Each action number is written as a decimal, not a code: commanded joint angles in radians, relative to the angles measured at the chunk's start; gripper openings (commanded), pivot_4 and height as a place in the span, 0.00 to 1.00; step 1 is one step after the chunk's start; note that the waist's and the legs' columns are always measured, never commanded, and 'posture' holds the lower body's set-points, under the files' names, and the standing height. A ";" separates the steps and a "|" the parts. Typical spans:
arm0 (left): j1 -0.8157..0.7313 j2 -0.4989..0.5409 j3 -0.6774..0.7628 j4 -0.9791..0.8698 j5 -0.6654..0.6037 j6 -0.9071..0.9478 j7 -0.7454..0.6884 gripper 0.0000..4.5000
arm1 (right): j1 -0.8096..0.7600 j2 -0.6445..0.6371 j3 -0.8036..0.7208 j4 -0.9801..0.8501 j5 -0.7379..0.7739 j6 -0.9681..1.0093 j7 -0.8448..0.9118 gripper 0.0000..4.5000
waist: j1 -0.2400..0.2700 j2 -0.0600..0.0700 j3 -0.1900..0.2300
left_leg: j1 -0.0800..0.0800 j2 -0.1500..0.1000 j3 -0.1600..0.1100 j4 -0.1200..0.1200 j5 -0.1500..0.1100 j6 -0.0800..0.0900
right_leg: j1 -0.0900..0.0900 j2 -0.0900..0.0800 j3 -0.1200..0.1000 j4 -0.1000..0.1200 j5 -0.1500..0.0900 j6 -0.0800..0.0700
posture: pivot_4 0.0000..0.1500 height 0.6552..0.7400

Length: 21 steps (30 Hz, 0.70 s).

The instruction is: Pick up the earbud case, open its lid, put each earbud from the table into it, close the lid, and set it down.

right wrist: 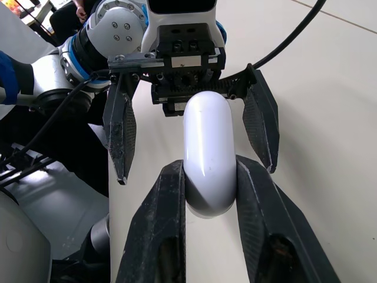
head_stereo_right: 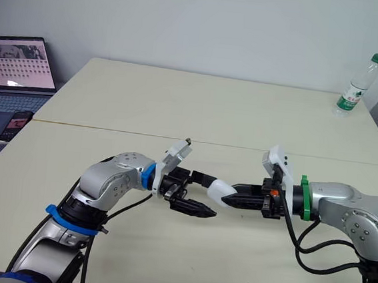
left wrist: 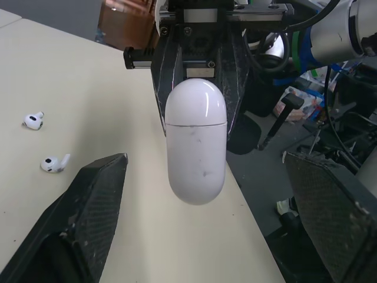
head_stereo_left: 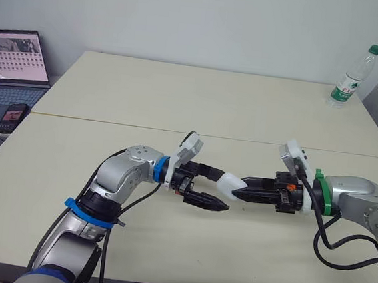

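White earbud case, closed, pinched in right tool.

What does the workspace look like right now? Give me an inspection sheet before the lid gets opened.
Surface: pale table, two tops joined at a seam; no spills seen.
Job's things: earbud case with its lid closed, held off the table; two earbuds lying loose on the table, apart.
Clutter: water bottle upright at the far right corner.
Grippers: right gripper shut on one end of the case; left gripper open, fingers on either side of the other end, not touching.
Cables: black cable loops by the right arm; another runs along the left arm.
Surroundings: open laptop and phone beyond the table's left edge.
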 commanded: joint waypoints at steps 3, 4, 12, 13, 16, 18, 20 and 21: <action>-0.005 -0.001 0.002 -0.026 -0.013 -0.002 -0.007 0.79 | -0.022 0.006 -0.017 -0.037 -0.009 0.002 0.017 0.17 | 0.000 0.000 0.000 | 0.000 0.000 0.000 0.000 0.000 0.000 | 0.000 0.000 0.000 0.000 0.001 -0.001 | 1.00 0.95; -0.004 -0.001 0.002 -0.026 -0.012 -0.003 -0.007 0.72 | -0.022 0.007 -0.017 -0.037 -0.010 0.003 0.017 0.17 | 0.000 0.000 0.000 | 0.000 0.000 0.000 0.000 0.000 0.000 | 0.000 0.000 0.000 0.000 0.001 -0.001 | 1.00 0.95; -0.006 -0.006 0.011 -0.021 -0.015 -0.005 0.002 0.17 | -0.014 0.014 -0.006 -0.042 -0.041 0.005 0.027 0.17 | 0.000 0.000 0.000 | 0.000 0.000 0.000 0.000 0.000 0.000 | 0.000 0.000 0.000 0.000 0.001 -0.001 | 1.00 0.95; -0.006 -0.005 0.010 -0.020 -0.012 -0.008 0.002 0.17 | -0.013 0.014 -0.005 -0.044 -0.045 0.006 0.029 0.17 | 0.000 0.000 0.000 | 0.000 0.000 0.000 0.000 0.000 0.000 | 0.000 0.000 0.000 0.000 0.001 -0.001 | 1.00 0.95; -0.006 -0.004 0.008 -0.016 -0.006 -0.012 0.000 0.17 | -0.010 0.013 0.000 -0.047 -0.062 0.000 0.036 0.24 | 0.000 0.000 0.000 | 0.000 0.000 0.000 0.000 0.000 0.000 | 0.000 0.000 0.000 0.000 0.001 -0.001 | 1.00 0.95; -0.004 -0.004 0.008 -0.015 -0.006 -0.011 -0.001 0.17 | -0.006 0.014 -0.002 -0.050 -0.071 -0.004 0.037 0.40 | 0.000 0.000 0.000 | 0.000 0.000 0.000 0.000 0.000 0.000 | 0.000 0.000 0.000 0.000 0.001 -0.001 | 1.00 0.95; -0.002 -0.003 0.007 -0.014 -0.004 -0.013 0.000 0.17 | -0.003 0.018 -0.008 -0.054 -0.080 -0.008 0.035 0.56 | 0.000 0.000 0.000 | 0.000 0.000 0.000 0.000 0.000 0.000 | 0.000 0.000 0.000 0.000 0.001 -0.001 | 1.00 0.95; -0.001 -0.002 0.006 -0.011 -0.001 -0.015 0.000 0.17 | -0.002 0.023 -0.015 -0.055 -0.089 -0.013 0.024 0.64 | 0.000 0.000 0.000 | 0.000 0.000 0.000 0.000 0.000 0.000 | 0.000 0.000 0.000 0.000 0.001 -0.001 | 1.00 0.95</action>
